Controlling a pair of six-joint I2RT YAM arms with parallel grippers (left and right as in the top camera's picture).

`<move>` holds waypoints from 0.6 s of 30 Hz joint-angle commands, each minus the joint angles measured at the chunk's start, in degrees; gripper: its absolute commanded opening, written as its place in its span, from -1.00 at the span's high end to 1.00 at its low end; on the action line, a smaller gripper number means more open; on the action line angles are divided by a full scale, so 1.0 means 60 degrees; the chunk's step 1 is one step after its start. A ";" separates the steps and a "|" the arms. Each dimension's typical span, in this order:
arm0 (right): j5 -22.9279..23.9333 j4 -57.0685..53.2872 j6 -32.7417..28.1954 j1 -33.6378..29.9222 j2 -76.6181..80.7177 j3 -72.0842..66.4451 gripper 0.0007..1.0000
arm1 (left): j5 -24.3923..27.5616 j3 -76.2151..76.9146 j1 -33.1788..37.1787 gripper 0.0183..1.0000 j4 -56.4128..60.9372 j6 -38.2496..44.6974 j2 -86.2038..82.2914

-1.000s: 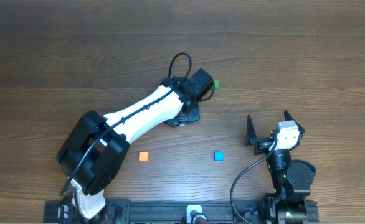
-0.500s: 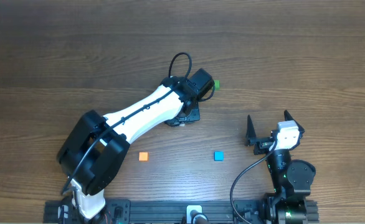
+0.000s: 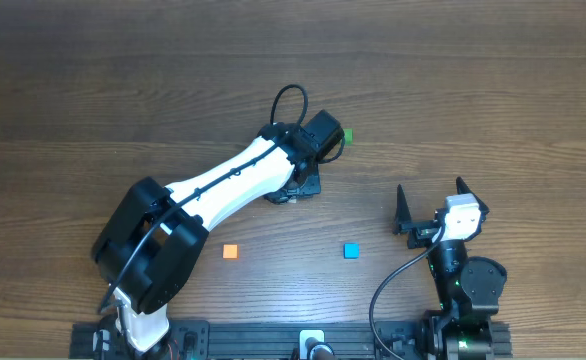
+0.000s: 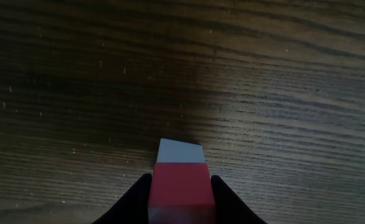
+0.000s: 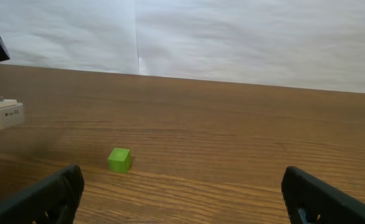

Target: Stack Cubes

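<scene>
- Top view: the left arm [image 3: 235,176] stands at the bottom left and reaches up across the brown wooden table [image 3: 93,80] to about the middle of it.
- The green cube [image 3: 348,134] lies just beside the wrist end of this arm, on its right side.
- The orange cube [image 3: 230,251] and the blue cube [image 3: 351,250] lie nearer to the arm bases, well apart from each other. The orange one is close to the thick lower part of the left arm.
- The right gripper [image 3: 430,190] is at the right side of the table, to the right of the blue cube and apart from it. Its 2 fingers are spread wide and there is nothing between them.
- Left wrist view: the left gripper [image 4: 180,179] is clamped on a red cube [image 4: 180,185], with 1 dark finger on each side of it.
- A pale grey face shows at the far edge of the red face. I cannot tell if the cube touches the table under it.
- Right wrist view: the green cube [image 5: 119,159] sits alone on the wood, ahead of the 2 spread fingers [image 5: 48,194] and nearer to one of them.
- A white part of the left arm shows at the edge, and a white wall [image 5: 245,37] stands behind the table.
</scene>
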 commanded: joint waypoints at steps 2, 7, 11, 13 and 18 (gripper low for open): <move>-0.0040 -0.0033 -0.0040 0.0040 -0.0069 -0.0055 -0.99 | 0.0025 -0.0076 0.0051 0.37 -0.0015 -0.0036 0.0073; -0.0040 -0.0033 -0.0040 0.0036 -0.0069 -0.0055 -0.98 | 0.0022 -0.0076 0.0051 -0.59 -0.0004 -0.0040 0.0069; -0.0040 -0.0033 -0.0040 0.0040 -0.0069 -0.0055 -0.99 | 0.0022 -0.0076 0.0051 -1.00 0.0073 -0.0036 -0.0124; -0.0040 -0.0033 -0.0040 0.0036 -0.0069 -0.0055 -0.99 | -0.0033 -0.0076 0.0051 -1.00 0.0062 -0.0029 -0.0608; -0.0040 -0.0033 -0.0040 0.0036 -0.0069 -0.0055 -0.98 | -0.0801 -0.0076 0.0051 -1.00 -0.0219 -0.0033 -0.2208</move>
